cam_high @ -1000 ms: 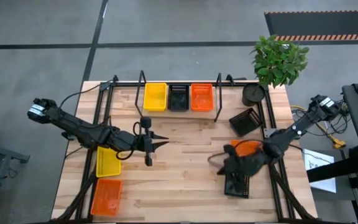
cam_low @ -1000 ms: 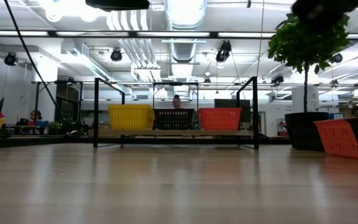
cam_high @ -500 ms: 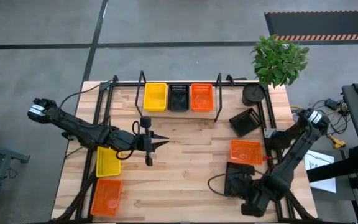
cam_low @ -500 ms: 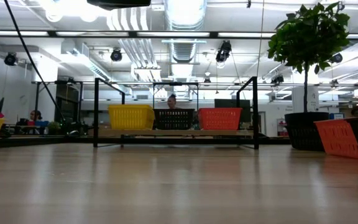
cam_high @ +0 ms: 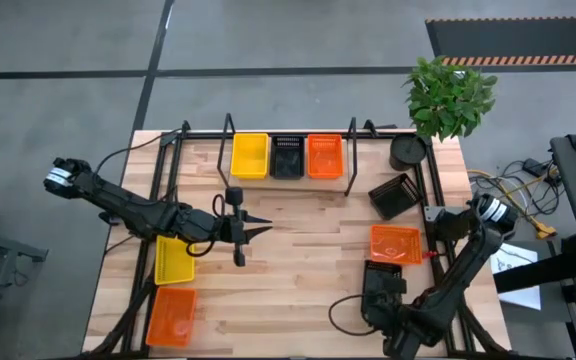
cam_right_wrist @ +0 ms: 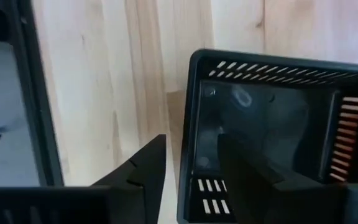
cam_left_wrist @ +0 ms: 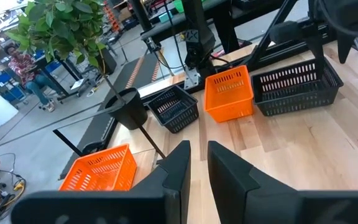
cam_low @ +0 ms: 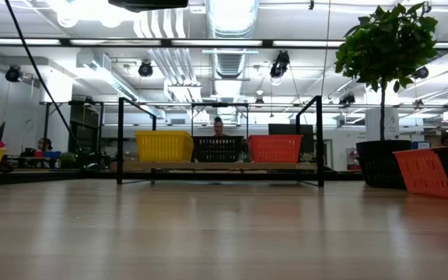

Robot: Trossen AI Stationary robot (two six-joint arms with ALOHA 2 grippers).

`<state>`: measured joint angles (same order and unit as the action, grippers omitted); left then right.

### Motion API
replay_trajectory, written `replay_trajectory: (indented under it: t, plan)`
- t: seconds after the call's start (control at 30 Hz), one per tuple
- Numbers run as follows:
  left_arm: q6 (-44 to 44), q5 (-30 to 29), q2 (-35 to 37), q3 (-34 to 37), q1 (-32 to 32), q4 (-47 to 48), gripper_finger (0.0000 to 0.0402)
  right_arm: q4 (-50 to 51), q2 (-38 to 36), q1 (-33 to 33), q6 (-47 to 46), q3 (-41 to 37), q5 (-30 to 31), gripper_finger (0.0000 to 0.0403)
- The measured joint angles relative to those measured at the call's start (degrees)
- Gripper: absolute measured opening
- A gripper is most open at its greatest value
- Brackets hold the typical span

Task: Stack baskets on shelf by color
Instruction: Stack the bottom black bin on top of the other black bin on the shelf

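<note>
1. Three baskets already sit in a row on the shelf (cam_high: pixel 288 135) at the table's far edge: a yellow basket (cam_high: pixel 249 156), a black basket (cam_high: pixel 287 157) and an orange basket (cam_high: pixel 324 156), side by side between the upright loop ends.

2. Nearest the camera from the shelf, at the table's right front, the right gripper (cam_right_wrist: pixel 188 165) straddles the near wall of a loose black basket (cam_right_wrist: pixel 272 124); its jaws are spread, one finger outside the rim and one inside, not yet pinching (the wall sits in the gap).

3. To do this step well, the judgement is that the fingers should drop squarely over that wall and close on its solid upper rim, away from the perforations and clear of the corner, so the basket hangs level when lifted.

4. Between that basket and the shelf lie a loose orange basket (cam_high: pixel 396 244) and, closer to the shelf, another black one (cam_high: pixel 394 196) beside the round dark pot (cam_high: pixel 406 152); a lift should rise clear before travelling toward the shelf, or it risks clipping them.

5. The likely target is the black basket at the shelf's middle, so the carried one needs lining up with it to nest rather than perch on a rim.

6. The left gripper (cam_high: pixel 258 228) waits in front of the shelf, near the table's middle, its jaws a narrow gap apart and holding nothing; a yellow basket (cam_high: pixel 174 259) and an orange one (cam_high: pixel 171 314) lie on the left, well away from the shelf.
</note>
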<state>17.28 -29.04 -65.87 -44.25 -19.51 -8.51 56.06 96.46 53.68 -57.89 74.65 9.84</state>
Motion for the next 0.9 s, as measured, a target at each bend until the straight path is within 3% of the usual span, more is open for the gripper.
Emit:
replay_trajectory:
  t: [0.37, 0.5, 0.7, 0.9]
  plan:
    - [1.7, 0.0, 0.0, 0.0, 0.0, 0.0, 0.0038, -0.1, 5.6, -0.1, 1.1, -0.1, -0.8, 0.0141]
    - [3.0, 0.0, 0.1, 0.0, 0.0, 0.0, 0.0038, -1.0, 7.4, -0.1, 2.7, -0.1, -0.9, 0.0106]
    - [6.0, 0.0, 0.9, 0.0, 0.0, 0.0, 0.0038, -1.3, 7.4, -0.4, 3.0, -0.2, -0.9, 0.0019]
    - [7.6, 0.0, 2.4, 0.3, 0.0, 0.0, 0.0038, 0.2, 6.1, -1.0, 7.3, 1.1, -2.4, 0.001]
